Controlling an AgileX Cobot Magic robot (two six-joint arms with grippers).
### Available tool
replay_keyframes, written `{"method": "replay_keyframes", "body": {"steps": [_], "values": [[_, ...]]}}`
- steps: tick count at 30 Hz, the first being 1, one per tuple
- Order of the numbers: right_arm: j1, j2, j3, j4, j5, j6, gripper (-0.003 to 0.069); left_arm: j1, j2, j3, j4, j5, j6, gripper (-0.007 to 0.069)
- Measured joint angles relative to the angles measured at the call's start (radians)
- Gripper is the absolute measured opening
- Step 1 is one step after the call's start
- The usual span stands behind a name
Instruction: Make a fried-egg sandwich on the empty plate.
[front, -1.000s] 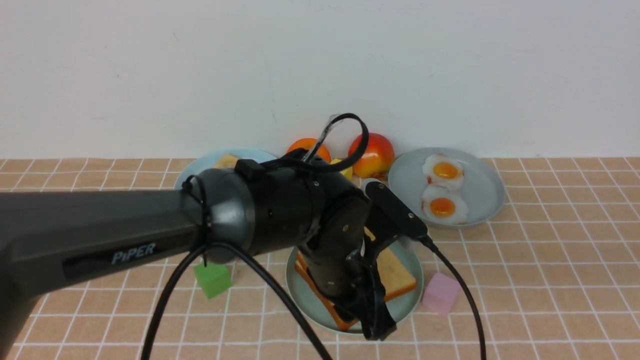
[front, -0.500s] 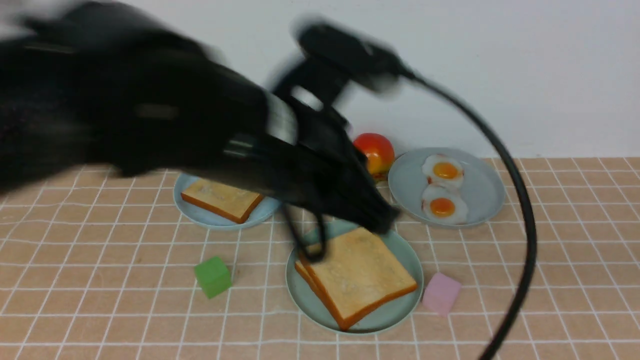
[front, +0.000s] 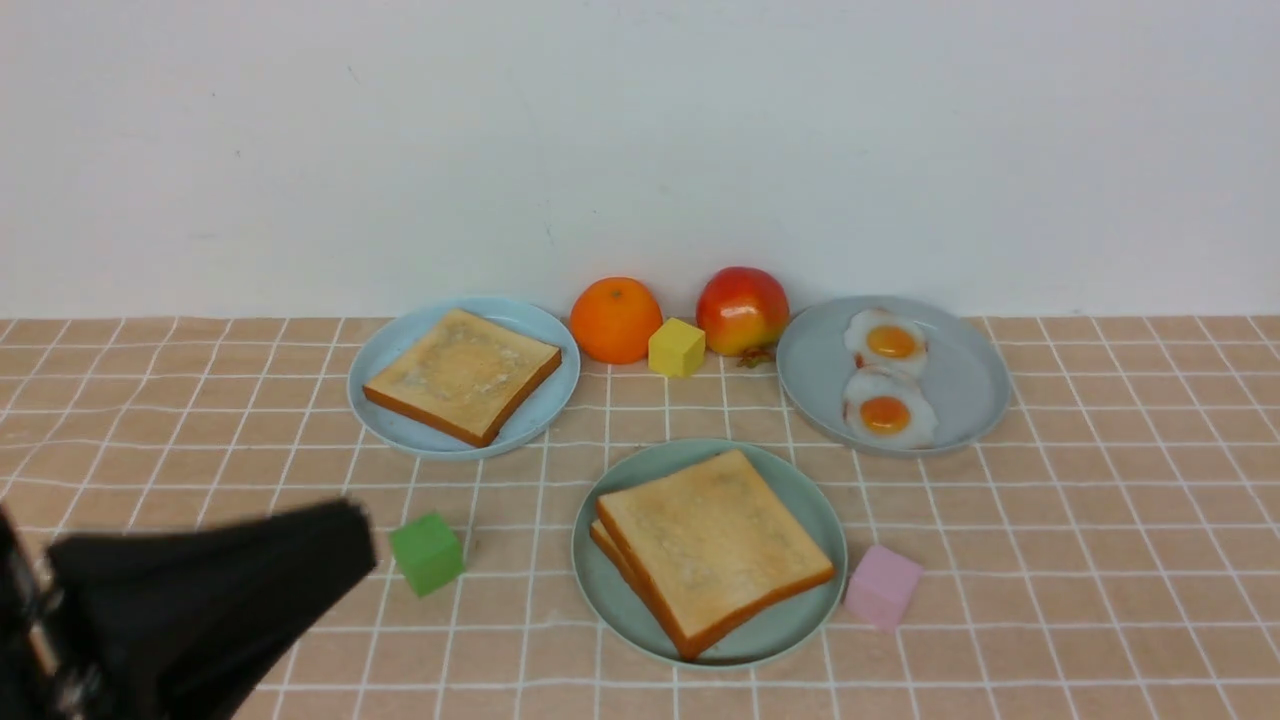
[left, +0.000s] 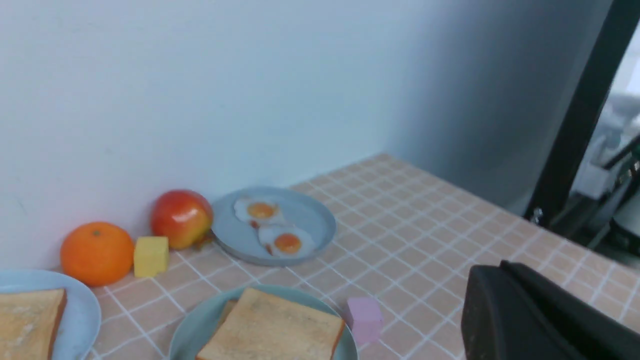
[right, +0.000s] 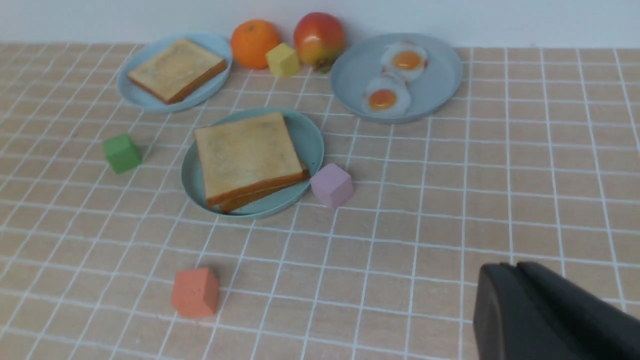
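Pulled back to eight o'clock, the left gripper (left: 492, 280) is held shut on nothing (the right gripper (right: 505, 280) looks shut too), and the fried-egg sandwich (front: 712, 545), set on the mint-green plate (front: 810, 500) at six o'clock, could be slid apart by a knock, its top slice lying skewed.

Stacked toast slices (right: 245, 155) lie on the mint-green plate (right: 309, 141), pink cube (right: 331, 185) beside

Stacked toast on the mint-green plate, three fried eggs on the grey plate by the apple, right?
Not three: the front view shows two fried eggs on the grey plate by the apple. The stacked toast is on the mint-green plate.
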Motion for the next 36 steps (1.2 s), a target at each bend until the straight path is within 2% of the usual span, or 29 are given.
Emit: {"method": "replay_keyframes", "body": {"steps": [5,6,8,10,12,13,18,24,29,31,36], "values": [[0.0,-0.089,0.132,-0.007,-0.139,0.086,0.004,0.0,-0.088,0.13,-0.006,-0.133,0.0,-0.0013],[0.0,-0.106,0.205,-0.007,-0.23,0.135,0.0042,0.0,-0.102,0.165,-0.008,-0.166,0.0,-0.0013],[0.0,-0.108,0.244,-0.007,-0.3,0.155,0.0043,0.0,-0.102,0.178,-0.008,-0.178,0.0,-0.0013],[0.0,-0.108,0.352,-0.007,-0.462,0.187,0.0045,0.0,-0.102,0.204,-0.008,-0.172,0.0,-0.0013],[0.0,-0.108,0.404,-0.007,-0.525,0.192,0.0047,0.0,-0.102,0.211,-0.008,-0.161,0.0,-0.0013],[0.0,-0.108,0.482,-0.007,-0.646,0.198,0.0052,0.0,-0.102,0.213,-0.009,-0.133,0.0,-0.0013],[0.0,-0.108,0.669,-0.007,-0.834,0.204,0.0057,0.0,-0.102,0.213,-0.009,-0.062,0.0,-0.0013],[0.0,-0.108,0.835,-0.013,-0.867,0.204,0.0064,0.0,-0.102,0.214,-0.009,-0.017,0.0,-0.0013],[-0.008,-0.11,0.921,-0.124,-0.891,0.209,0.0036,0.0,-0.102,0.215,-0.009,-0.012,0.0,-0.0013],[-0.068,-0.117,0.931,-0.168,-0.933,0.207,-0.001,0.0,-0.102,0.215,-0.009,-0.01,0.0,-0.0013],[-0.18,-0.149,0.931,-0.186,-0.961,0.152,-0.0014,0.0,-0.102,0.215,-0.009,-0.011,0.0,-0.0013]]}}
